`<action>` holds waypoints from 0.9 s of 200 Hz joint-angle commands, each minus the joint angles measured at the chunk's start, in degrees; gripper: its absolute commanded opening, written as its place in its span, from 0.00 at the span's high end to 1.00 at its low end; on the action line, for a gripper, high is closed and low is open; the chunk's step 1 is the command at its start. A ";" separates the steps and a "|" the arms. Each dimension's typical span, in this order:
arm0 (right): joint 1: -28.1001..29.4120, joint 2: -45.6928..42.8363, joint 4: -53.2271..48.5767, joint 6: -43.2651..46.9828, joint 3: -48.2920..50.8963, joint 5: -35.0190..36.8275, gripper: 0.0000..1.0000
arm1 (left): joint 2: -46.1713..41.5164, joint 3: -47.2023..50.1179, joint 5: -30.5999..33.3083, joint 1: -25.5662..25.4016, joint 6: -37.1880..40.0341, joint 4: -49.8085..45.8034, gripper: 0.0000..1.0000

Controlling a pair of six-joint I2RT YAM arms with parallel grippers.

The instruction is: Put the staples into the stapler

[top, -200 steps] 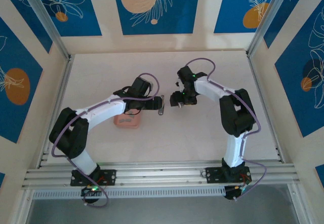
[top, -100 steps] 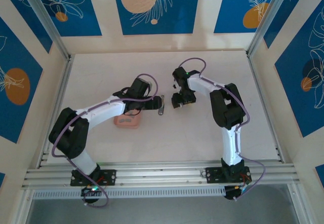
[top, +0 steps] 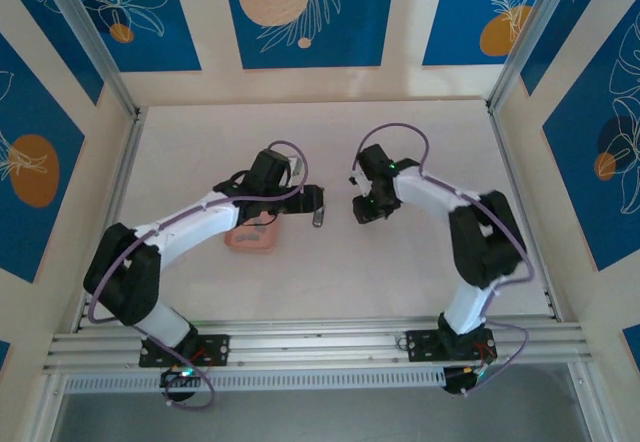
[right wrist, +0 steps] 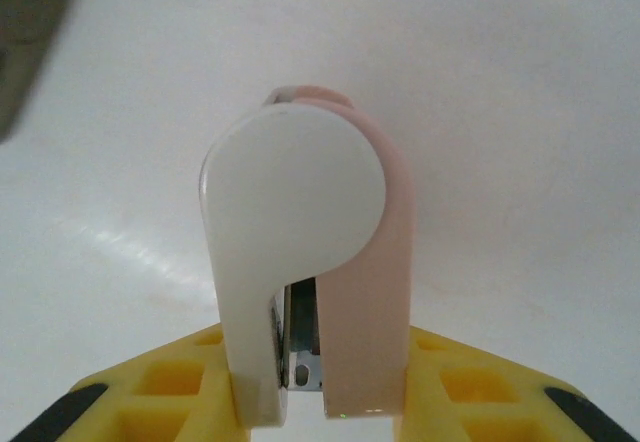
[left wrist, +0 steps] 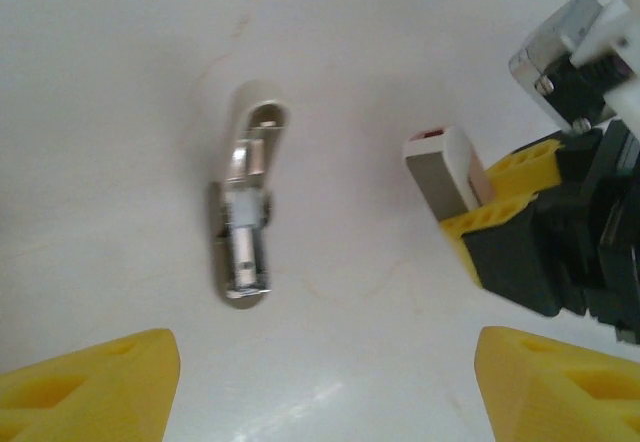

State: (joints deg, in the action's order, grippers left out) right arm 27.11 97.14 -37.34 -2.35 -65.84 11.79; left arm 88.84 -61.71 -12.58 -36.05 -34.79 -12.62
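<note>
Lying flat on the table point(top: 420, 142), a small metal part sits just right of the left gripper point(top: 308, 202) and left of the right gripper point(top: 362, 209), in the gap between the two. Its long axis runs near to far, crosswise to the left arm's reach. The left gripper is the nearer one. Its yellow fingers point(left wrist: 100, 387) stand wide apart and empty, one on each side of the metal part's line, so closing would likely pinch it across its slim width. The right gripper is clamped on the white-and-pink stapler point(right wrist: 300, 222), which has a metal channel visible between its two plates; it is held clear of the metal part. The salmon-pink tray point(top: 250, 242) lies near and left of the metal part, partly under the left arm. Whether staples lie in it is too small to tell.
</note>
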 commanded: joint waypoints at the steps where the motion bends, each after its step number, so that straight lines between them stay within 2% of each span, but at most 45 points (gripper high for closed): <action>1: 2.55 -7.81 6.05 4.03 5.22 -1.72 0.67 | -1.97 0.48 -9.62 0.46 -1.80 3.70 0.23; 42: 8.29 -21.06 15.30 6.74 16.52 -1.94 0.67 | -3.84 4.33 -17.63 0.54 -7.88 12.22 0.24; 101: 18.00 -33.68 35.41 5.04 33.38 1.53 0.73 | -10.24 12.91 -18.64 0.54 -9.50 19.44 0.26; 141: 22.94 -33.38 40.81 6.28 36.13 3.47 0.74 | -13.38 15.41 -22.33 0.53 -7.75 18.37 0.27; 180: 25.64 -32.06 44.52 7.54 36.74 3.74 0.75 | -14.53 16.28 -22.69 0.54 -7.24 17.28 0.28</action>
State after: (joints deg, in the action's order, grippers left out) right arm 51.59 64.49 1.39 3.60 -29.98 14.68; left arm 75.48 -46.26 -33.39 -36.01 -43.00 4.29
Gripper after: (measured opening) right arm 0.287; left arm 0.727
